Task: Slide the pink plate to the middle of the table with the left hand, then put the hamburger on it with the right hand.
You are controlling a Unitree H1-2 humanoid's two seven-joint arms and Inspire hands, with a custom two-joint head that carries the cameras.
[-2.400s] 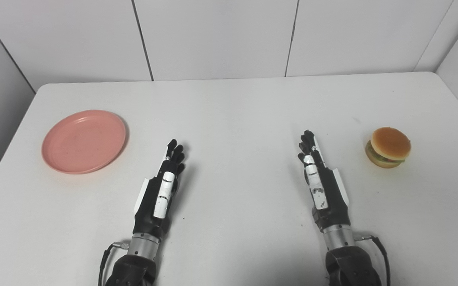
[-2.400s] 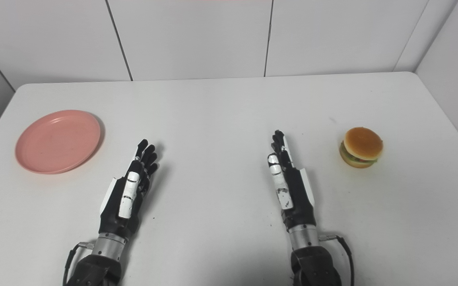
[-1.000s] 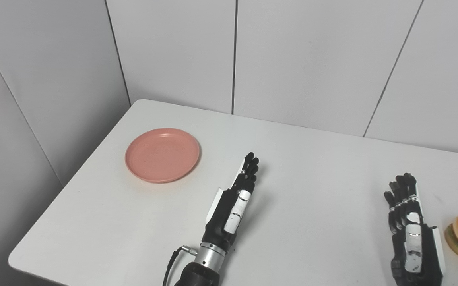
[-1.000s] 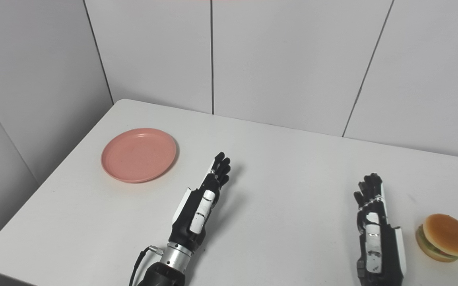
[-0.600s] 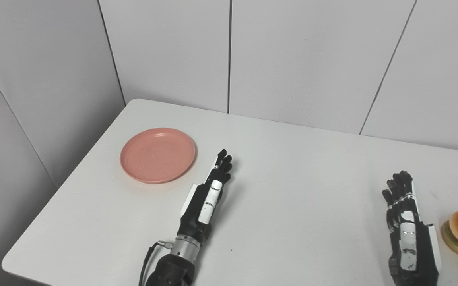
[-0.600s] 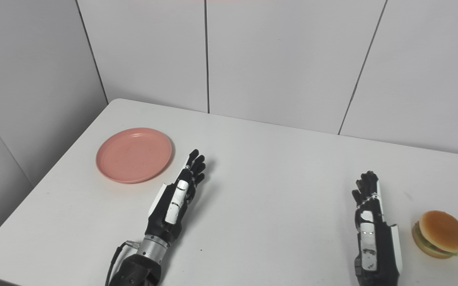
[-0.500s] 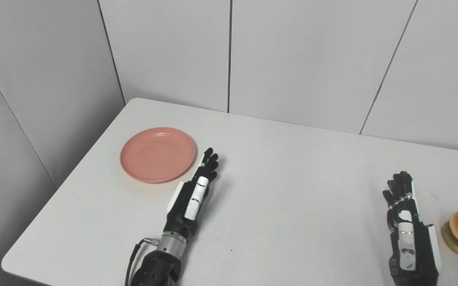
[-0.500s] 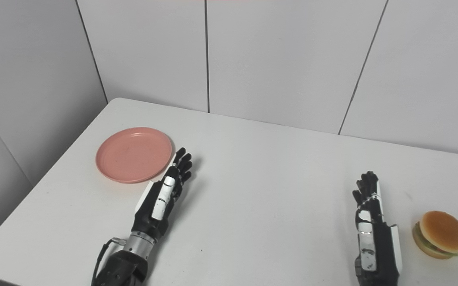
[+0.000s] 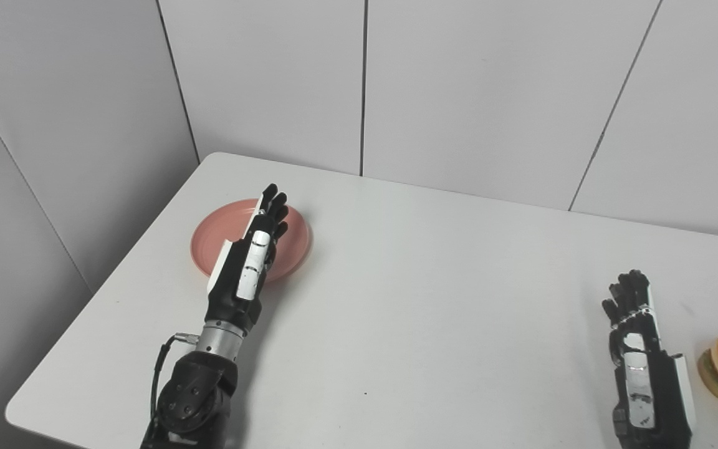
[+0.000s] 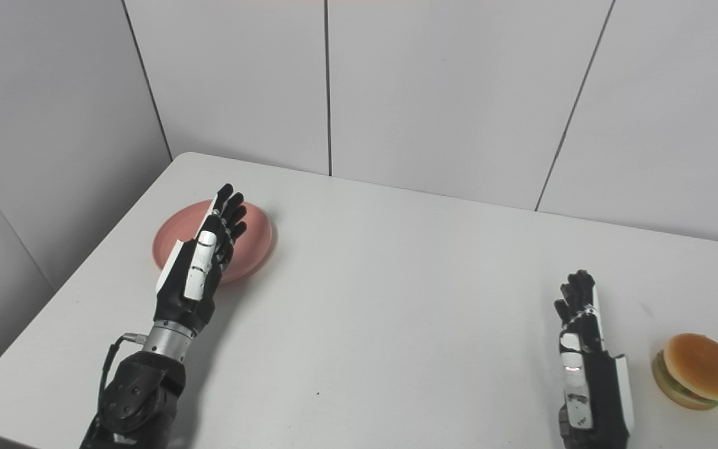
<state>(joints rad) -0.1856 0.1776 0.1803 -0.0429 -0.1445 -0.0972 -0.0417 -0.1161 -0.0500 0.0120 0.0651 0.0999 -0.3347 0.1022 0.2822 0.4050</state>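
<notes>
The left hand [image 9: 250, 262], flat with fingers spread and holding nothing, is over the round pink plate [image 9: 293, 240] at the left of the frame, so it should move on past the plate to its left side, then push it slowly toward the middle of the white table [image 9: 434, 280].

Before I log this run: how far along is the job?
Nothing looks finished. The pink plate sits near the table's far left corner, not the middle. In hand: the left robot hand, fingers extended, is over it; contact is unclear. Left: slide it to the middle, then move the hamburger, untouched beside the open right robot hand.
</notes>
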